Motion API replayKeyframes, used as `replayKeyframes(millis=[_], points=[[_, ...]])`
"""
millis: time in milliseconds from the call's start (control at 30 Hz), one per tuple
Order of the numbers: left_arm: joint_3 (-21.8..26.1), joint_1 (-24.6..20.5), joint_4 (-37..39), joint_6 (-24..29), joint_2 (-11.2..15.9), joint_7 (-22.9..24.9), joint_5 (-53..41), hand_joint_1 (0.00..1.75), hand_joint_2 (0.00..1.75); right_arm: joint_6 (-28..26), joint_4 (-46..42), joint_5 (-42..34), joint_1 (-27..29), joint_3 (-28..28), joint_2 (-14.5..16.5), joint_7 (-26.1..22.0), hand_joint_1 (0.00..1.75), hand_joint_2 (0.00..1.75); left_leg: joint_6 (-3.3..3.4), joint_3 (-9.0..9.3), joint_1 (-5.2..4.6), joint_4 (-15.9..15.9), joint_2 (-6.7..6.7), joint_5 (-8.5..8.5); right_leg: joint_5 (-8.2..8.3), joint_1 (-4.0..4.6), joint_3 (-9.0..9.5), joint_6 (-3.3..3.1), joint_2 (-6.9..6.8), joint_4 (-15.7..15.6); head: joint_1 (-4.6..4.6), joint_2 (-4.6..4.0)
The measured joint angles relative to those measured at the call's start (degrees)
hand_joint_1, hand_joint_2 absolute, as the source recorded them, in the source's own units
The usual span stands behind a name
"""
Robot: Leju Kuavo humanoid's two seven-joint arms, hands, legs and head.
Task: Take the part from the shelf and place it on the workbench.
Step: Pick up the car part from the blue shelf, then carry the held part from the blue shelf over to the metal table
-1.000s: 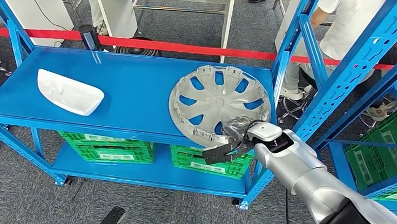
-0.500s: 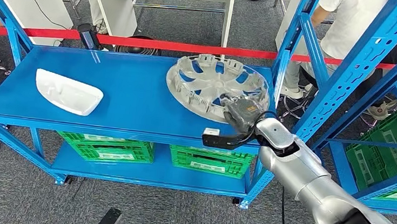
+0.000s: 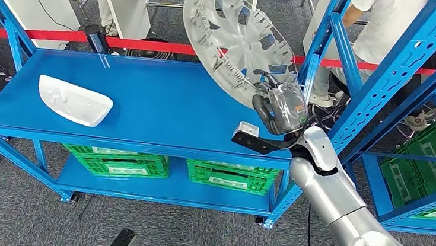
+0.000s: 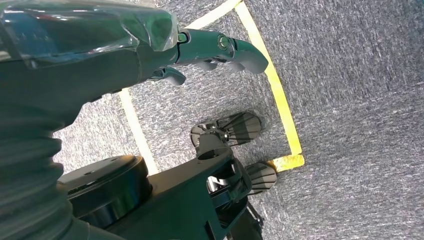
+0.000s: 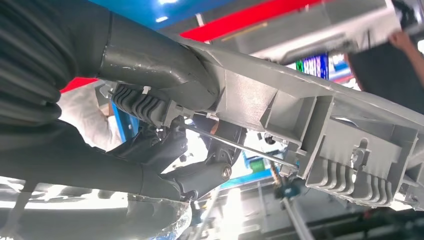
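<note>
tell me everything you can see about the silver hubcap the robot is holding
The hubcap is a round wheel cover of silver-grey plastic with curved spokes, open slots between them and clips around its rim. It is lifted clear of the blue shelf and tilted steeply, its far edge raised toward the red barrier tape. The right hand grips its lower rim; nothing else touches it. The right wrist view shows its ribbed grey underside close up.

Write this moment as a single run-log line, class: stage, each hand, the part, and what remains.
stage: lifting | right hand: grips hubcap rim | hubcap: tilted, clear of blue shelf | left hand: holds nothing | remaining: workbench placement
</note>
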Motion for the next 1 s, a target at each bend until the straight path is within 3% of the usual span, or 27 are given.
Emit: replayKeyframes(millis=[467, 1000], points=[[0.0, 0.0, 0.0, 0.0, -0.2, -0.1, -0.9, 0.00, 1.75, -3.4, -9.8, -6.9, 5.4, -7.7, 0.6, -4.9, 1.75, 1.75, 0.00, -0.12, 0.00, 0.0, 0.01, 0.00, 0.00, 0.01, -0.11, 0.00, 0.00, 0.0, 0.00, -0.01], [-0.3, 0.0, 0.2, -1.1, 0.3, -1.0, -1.3, 0.00, 1.75, 4.3, -20.8, -4.7, 8.8, -3.1, 1.6, -6.0, 1.75, 1.75, 0.00, -0.14, 0.01, 0.0, 0.00, 0.00, 0.00, 0.01, -0.12, 0.00, 0.00, 0.0, -0.01, 0.00]])
